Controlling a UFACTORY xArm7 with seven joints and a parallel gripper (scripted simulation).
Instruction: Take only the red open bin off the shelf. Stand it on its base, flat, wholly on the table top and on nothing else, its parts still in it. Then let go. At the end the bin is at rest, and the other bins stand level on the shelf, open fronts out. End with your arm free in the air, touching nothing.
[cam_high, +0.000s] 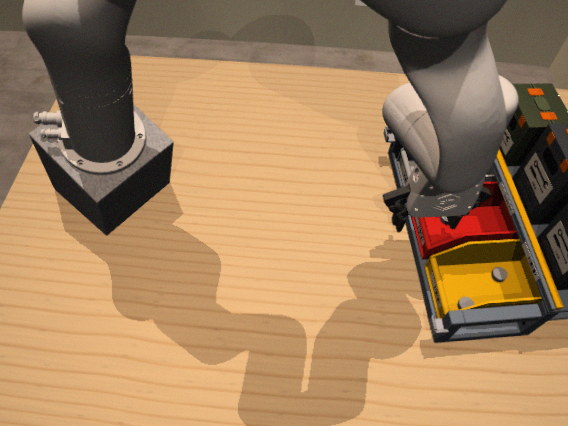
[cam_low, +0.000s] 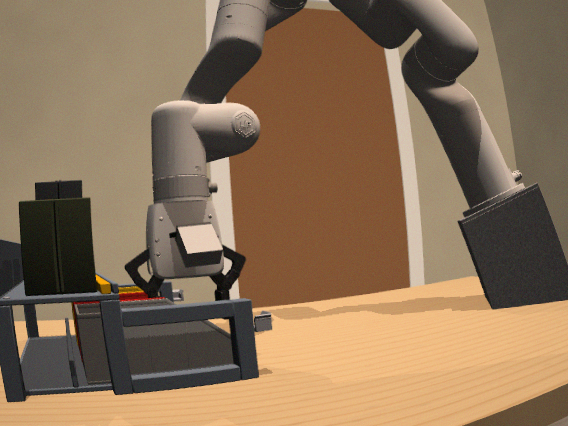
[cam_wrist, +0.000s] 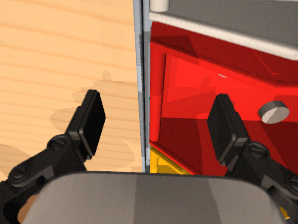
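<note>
The red open bin (cam_high: 477, 222) (cam_wrist: 200, 82) sits in the grey shelf (cam_high: 492, 320) (cam_low: 180, 310) (cam_wrist: 141, 75) at the table's right side; only a thin red strip of it (cam_low: 136, 297) shows in the exterior view. A grey round part (cam_wrist: 274, 111) lies inside it. My gripper (cam_high: 425, 212) (cam_low: 185, 291) (cam_wrist: 156, 105) is open and empty. It hangs low over the bin's left wall and the shelf rail. One finger is outside over the table (cam_high: 275, 200), the other is inside the red bin.
A yellow bin (cam_high: 485, 280) (cam_wrist: 162, 162) with two grey round parts sits in the shelf right next to the red one. Dark tool cases (cam_high: 537, 115) (cam_low: 56, 245) stand behind the shelf. The arm's base block (cam_high: 102, 165) (cam_low: 520, 250) stands at the far left.
</note>
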